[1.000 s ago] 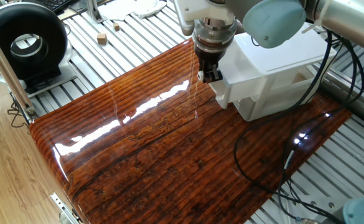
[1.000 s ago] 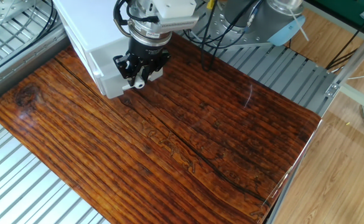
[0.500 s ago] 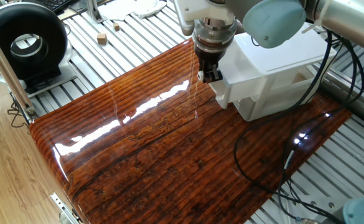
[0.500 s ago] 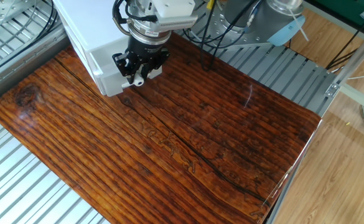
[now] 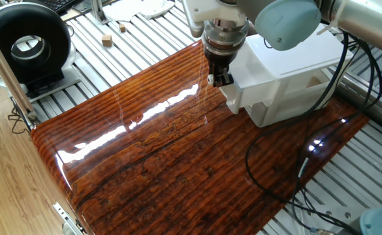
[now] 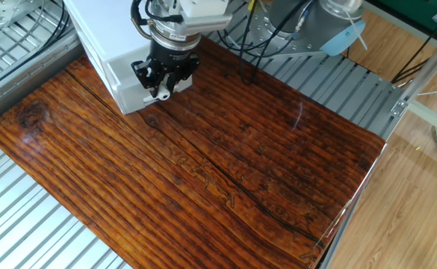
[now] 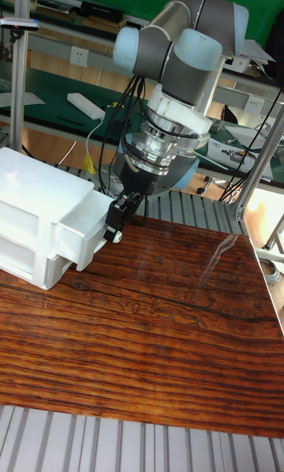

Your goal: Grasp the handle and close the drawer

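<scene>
The white cabinet [image 6: 102,33] stands at the far edge of the wooden tabletop [image 6: 225,172]. Its upper drawer [image 7: 75,223] sticks out a short way from the cabinet body [image 7: 28,196]. My gripper [image 6: 159,92] hangs right at the drawer's front panel [image 6: 127,84], fingers pointing down. They are shut on the handle [image 7: 117,237], a small whitish knob showing between the black fingertips. In one fixed view the gripper [image 5: 216,79] sits at the drawer's left front corner [image 5: 233,99] and the knob is hard to make out.
A black round device [image 5: 26,46] and a small wooden block [image 5: 107,40] lie beyond the tabletop's left end. Black cables [image 5: 288,176] trail over the right part of the board. Ribbed metal surrounds the board [image 6: 330,75]. A metal post [image 7: 260,164] stands at the right.
The gripper has shifted a little toward the cabinet with the knob in it, and the drawer front has gone in slightly with it.
</scene>
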Robot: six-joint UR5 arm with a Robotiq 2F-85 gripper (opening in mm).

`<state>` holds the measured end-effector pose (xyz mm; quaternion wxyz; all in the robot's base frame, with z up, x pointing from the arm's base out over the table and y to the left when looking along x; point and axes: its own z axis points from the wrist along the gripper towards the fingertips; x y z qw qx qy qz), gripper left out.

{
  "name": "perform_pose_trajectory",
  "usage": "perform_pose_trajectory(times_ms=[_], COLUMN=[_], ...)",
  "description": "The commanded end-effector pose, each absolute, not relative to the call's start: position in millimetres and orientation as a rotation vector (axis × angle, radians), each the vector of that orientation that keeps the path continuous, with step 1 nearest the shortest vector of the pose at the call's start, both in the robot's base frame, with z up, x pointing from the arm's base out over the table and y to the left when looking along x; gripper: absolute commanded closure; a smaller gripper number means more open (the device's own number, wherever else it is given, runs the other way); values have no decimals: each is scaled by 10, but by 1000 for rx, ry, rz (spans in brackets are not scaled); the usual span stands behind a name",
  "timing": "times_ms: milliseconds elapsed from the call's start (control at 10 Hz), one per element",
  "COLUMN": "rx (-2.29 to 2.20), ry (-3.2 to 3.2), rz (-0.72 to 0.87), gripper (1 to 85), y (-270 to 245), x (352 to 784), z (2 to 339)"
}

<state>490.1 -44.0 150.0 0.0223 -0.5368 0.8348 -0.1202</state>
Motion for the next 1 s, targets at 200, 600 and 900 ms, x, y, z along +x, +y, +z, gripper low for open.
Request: perform_pose_trajectory(times_ms=[200,600,900], rx=[-1673,-1688,-1659], ry=[2566,2548,2571], rz=[-321,-306,-241], gripper=[507,507,507], y=[-590,-663,-677], x=[4902,4909,4842], z=[1537,1516,1484])
